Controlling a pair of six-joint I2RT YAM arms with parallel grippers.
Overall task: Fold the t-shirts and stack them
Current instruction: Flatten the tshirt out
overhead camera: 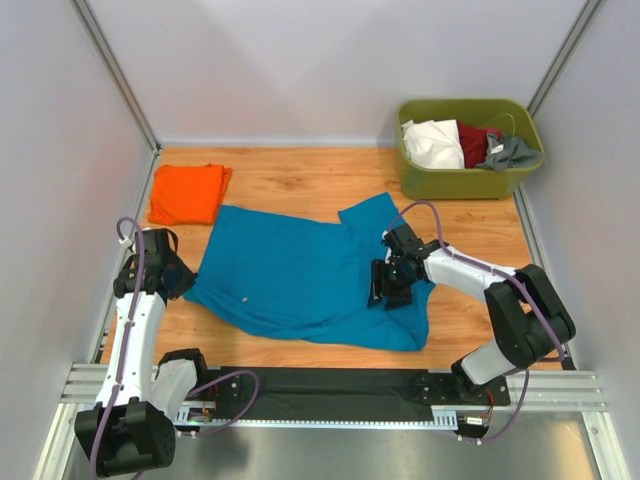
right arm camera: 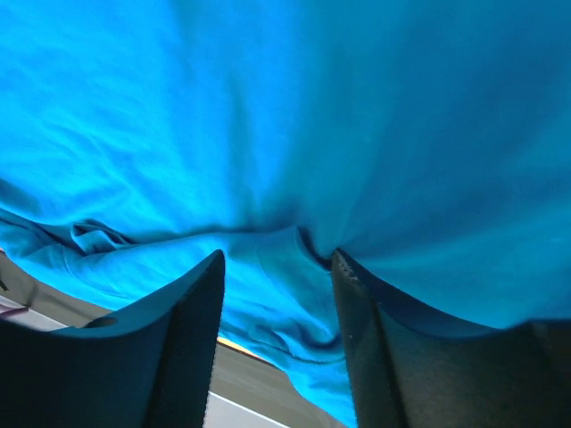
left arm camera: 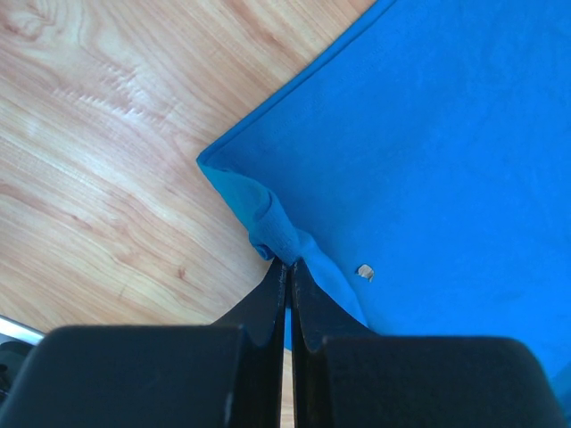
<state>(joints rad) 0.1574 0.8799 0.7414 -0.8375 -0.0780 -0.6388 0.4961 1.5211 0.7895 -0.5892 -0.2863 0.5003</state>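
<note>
Top external view: the plain teal-blue V-neck cloth t-shirt (overhead camera: 290, 275) lies spread on the wooden table (overhead camera: 300, 185).
The left claw (left arm camera: 287, 264) is clenched on its corner; the right claw (right arm camera: 277, 257), parted, rests on its cloth. The folded bright orange t-shirt (overhead camera: 187, 193) lies far-left.

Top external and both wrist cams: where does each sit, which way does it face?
Top external: above and behind the robot, looking down on the table; left arm and right arm show, plus orange t-shirt and tub.
Left wrist: on the left arm, looking along the shut left tool at the teal t-shirt corner it pinches.
Right wrist: on the right arm, close over cloth; right tool stands open.
Shared: all see the teal t-shirt.
</note>
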